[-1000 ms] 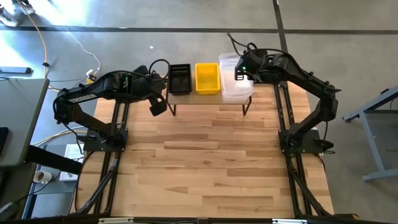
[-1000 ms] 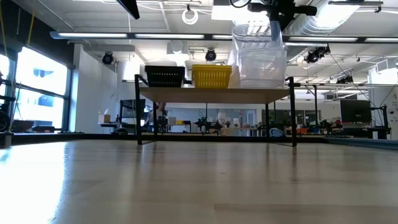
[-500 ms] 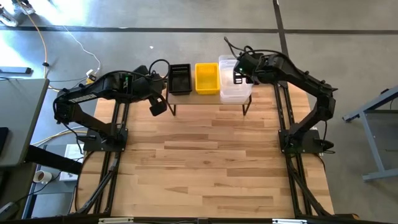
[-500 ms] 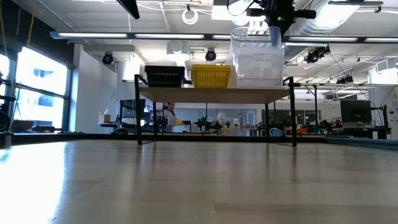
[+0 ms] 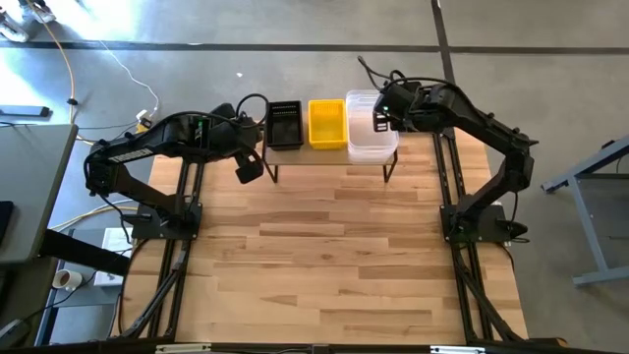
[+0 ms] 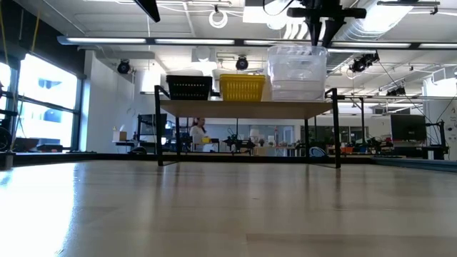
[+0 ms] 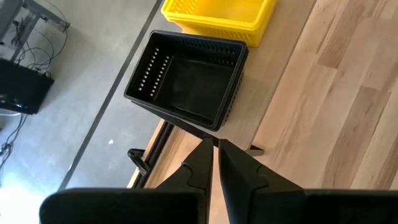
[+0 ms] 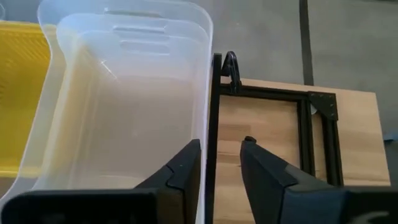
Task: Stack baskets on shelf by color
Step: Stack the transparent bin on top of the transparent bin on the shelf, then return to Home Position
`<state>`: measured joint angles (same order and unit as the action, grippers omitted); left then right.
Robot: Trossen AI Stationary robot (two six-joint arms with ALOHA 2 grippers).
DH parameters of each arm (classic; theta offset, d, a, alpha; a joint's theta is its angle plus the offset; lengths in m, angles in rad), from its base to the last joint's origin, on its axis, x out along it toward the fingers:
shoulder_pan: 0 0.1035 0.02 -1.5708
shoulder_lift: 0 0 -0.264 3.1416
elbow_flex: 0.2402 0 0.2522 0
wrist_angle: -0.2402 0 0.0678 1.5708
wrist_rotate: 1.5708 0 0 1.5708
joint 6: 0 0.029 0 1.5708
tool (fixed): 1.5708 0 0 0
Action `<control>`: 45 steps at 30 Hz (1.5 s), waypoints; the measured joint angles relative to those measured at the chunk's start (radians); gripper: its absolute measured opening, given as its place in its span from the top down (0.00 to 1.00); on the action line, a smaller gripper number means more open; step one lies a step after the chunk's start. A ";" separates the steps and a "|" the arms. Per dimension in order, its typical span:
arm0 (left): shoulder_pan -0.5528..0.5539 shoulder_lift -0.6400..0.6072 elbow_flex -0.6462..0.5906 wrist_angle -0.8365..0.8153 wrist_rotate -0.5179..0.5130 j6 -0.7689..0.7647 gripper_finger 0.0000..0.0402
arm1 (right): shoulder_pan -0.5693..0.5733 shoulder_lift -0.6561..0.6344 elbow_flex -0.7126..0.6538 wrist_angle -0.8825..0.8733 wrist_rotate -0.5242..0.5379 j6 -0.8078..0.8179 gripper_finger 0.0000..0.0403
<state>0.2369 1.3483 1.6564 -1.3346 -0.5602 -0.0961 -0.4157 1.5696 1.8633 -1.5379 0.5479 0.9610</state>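
Three basket stacks [image 5: 325,125] on shelf [image 6: 246,108]; R end effector [image 8: 219,163] apart, L end effector [image 7: 214,162] together.

From above, how many baskets make up the black stack [image 5: 284,124], yellow stack [image 5: 327,123] and clear stack [image 5: 371,125] cannot be told. The yellow stack is cut off at the left wrist picture's edge.

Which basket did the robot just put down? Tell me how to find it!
Find the little wooden shelf at the table's far edge, with three basket piles in a row. Yours is the see-through pile beside the yellow one, under the right gripper. Only it is clear and tallest.
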 joint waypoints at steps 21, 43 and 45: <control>-0.154 -0.463 -0.416 0.323 0.164 -0.132 0.95 | 0.265 -0.080 0.000 0.010 0.130 -0.043 0.77; -0.425 -1.029 -1.134 0.931 0.200 -0.162 0.95 | 0.379 -0.080 0.000 0.318 0.054 -0.308 0.77; -0.443 -1.064 -1.189 0.993 0.201 -0.134 0.95 | 0.379 -0.080 0.000 0.319 0.053 -0.307 0.77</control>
<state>-0.2061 0.2839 0.4671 -0.3415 -0.3587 -0.2303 -0.0364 1.4899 1.8633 -1.2194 0.6013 0.6537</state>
